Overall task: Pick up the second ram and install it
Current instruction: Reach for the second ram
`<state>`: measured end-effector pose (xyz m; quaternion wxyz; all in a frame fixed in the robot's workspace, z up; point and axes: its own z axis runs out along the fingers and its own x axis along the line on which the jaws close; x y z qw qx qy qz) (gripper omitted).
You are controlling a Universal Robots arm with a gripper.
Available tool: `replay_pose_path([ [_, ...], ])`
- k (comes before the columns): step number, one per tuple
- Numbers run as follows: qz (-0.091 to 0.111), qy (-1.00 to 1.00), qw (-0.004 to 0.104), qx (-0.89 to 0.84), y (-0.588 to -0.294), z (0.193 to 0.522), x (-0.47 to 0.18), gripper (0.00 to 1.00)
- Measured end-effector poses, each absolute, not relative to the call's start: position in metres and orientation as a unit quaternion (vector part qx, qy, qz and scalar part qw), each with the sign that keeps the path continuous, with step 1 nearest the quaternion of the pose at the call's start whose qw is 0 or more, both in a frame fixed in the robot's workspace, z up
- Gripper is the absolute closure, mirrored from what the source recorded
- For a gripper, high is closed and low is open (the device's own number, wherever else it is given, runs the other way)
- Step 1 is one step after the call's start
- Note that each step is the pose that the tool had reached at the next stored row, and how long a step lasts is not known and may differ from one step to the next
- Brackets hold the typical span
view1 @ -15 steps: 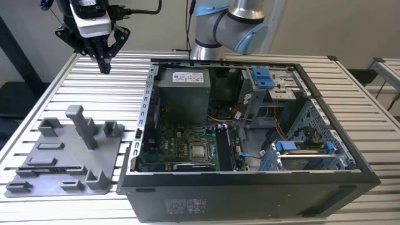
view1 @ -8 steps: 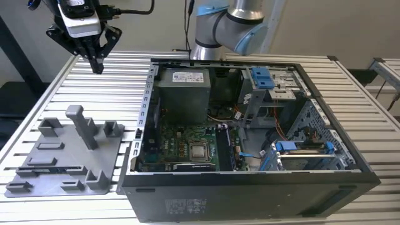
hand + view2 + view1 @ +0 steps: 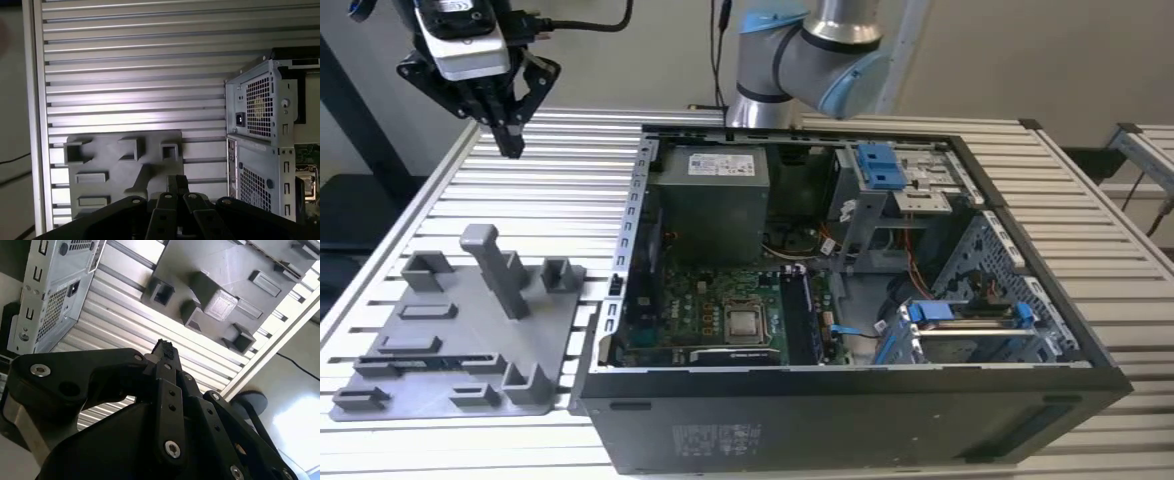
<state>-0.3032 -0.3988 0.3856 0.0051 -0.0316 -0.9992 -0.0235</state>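
Exterior view: gripper [image 3: 508,142] hovers well apart from second ram [image 3: 427,361] in tray [image 3: 470,335].

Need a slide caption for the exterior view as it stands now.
End effector hangs over the slatted table, apart from the grey parts tray and the open computer case.

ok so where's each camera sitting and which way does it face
exterior view: off the arm, raised, looking down on the slatted table, open computer case and grey tray; arm and gripper show.
first wrist view: on the wrist, looking past the gripper at tray and the case's rear.
second wrist view: on the wrist, looking along the gripper at the tray.
shared: all see gripper, tray, case.
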Motion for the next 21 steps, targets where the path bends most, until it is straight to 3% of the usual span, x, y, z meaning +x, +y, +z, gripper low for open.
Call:
replay_pose_path([
  [21, -0.023, -0.999, 0.005, -0.031, -0.399, 0.384, -0.347, 0.89],
])
